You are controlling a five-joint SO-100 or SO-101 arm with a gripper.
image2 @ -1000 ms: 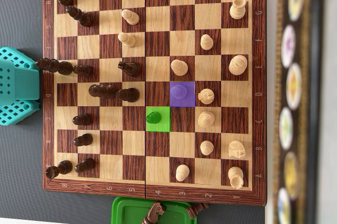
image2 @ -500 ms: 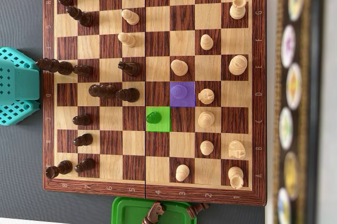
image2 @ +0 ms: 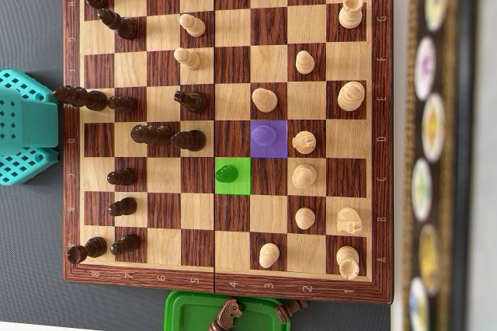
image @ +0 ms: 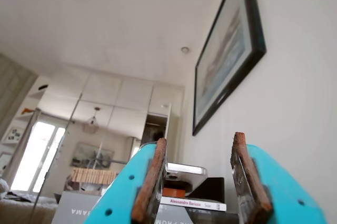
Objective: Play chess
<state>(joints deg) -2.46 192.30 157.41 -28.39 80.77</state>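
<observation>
Teal end effector [image: 202, 187] stands parted and empty in the wrist view, its rust-coloured pads [image: 149, 182] aimed up at a ceiling, a framed picture [image: 227, 50] and a stack of books [image: 192, 203], not at the game. From overhead only a teal part of the arm [image2: 27, 125] shows, parked off the left edge of the chessboard [image2: 225, 125], which lies on the grey desk [image2: 31, 36].

On the board, a piece on a green-tinted square [image2: 227, 174] and one on a purple-tinted square [image2: 266, 135] sit just diagonal to each other near the centre. Dark pieces [image2: 167, 137] crowd the left half, close to the arm; a descent over them could, by this reading, topple the tall ones nearest the edge. Pale pieces [image2: 304, 175] stand beside the purple-tinted square, leaving little room for wide-set fingers.

A green tray [image2: 221, 311] holding captured pieces is cut off at the bottom. The tint hides both highlighted pieces' kind and colour, and objects at the right edge are blurred.
</observation>
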